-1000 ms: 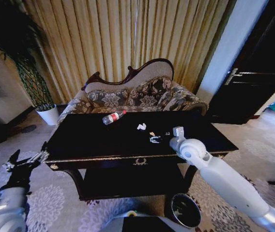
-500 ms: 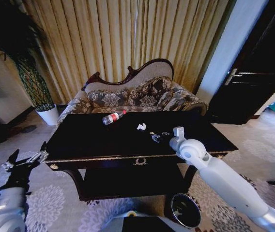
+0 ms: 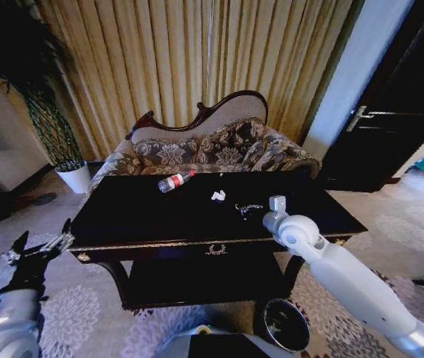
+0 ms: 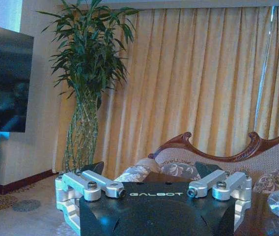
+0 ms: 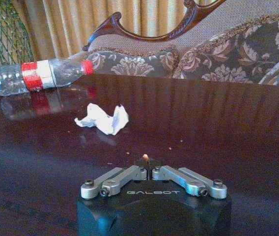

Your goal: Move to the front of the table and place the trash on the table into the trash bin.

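Bin: small round silver-rimmed trash bin (image 3: 286, 324), below the table's front, handy for drops.
Right gripper (image 5: 146, 170): low on glossy dark wooden table (image 3: 145, 212), pinched closed around tiny scrap, apparently.
Left gripper (image 3: 39, 252): splayed wide, parked off the table's left corner.
Paper: white crumpled scrap (image 5: 102, 119), mid-table, unclaimed.
Bottle: clear plastic, red-labelled (image 5: 37, 75), lying at the table's far edge.

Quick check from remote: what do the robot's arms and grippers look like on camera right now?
Both arms have smooth white-grey shells with round joints. The right gripper and left gripper each have a black block body marked GALBOT in pale letters, silver metal finger linkages with dark bolts, and dark fingertips. The left wrist section looks black.
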Robot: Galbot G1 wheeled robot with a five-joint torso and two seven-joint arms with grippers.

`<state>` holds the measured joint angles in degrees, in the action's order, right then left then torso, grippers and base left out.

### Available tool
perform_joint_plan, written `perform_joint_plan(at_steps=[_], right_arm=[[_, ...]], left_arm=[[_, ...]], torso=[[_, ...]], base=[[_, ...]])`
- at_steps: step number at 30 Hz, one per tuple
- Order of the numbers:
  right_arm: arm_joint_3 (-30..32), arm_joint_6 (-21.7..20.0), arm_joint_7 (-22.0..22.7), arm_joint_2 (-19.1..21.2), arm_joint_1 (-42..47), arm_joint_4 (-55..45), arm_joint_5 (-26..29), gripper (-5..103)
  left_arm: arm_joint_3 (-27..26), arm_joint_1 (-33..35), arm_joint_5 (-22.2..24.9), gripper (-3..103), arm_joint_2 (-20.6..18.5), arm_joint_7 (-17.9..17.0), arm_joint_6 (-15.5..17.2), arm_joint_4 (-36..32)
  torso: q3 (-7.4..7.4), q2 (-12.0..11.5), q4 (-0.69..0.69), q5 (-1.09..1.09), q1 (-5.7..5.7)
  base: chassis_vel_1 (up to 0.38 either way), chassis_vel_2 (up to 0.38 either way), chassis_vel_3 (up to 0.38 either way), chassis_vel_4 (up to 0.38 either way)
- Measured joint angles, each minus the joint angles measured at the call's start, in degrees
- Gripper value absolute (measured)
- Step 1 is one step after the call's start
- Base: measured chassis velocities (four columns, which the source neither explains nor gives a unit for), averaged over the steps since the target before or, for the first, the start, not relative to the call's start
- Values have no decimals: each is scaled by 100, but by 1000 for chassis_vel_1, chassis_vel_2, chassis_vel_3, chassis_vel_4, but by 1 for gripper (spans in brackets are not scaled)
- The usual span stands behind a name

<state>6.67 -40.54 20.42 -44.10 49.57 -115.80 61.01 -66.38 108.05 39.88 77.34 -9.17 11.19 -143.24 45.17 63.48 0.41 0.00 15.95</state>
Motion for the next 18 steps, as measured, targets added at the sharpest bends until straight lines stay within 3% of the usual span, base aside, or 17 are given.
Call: perform_joint_plan(at_steps=[18], right_arm=[[412,187,1,124,162,-182,102,0]], left_arm=[[20,-4,-2,100,-20,13,-1,0]], torso=[[1,-1,0,0,0]], base=[[0,0,0,0]])
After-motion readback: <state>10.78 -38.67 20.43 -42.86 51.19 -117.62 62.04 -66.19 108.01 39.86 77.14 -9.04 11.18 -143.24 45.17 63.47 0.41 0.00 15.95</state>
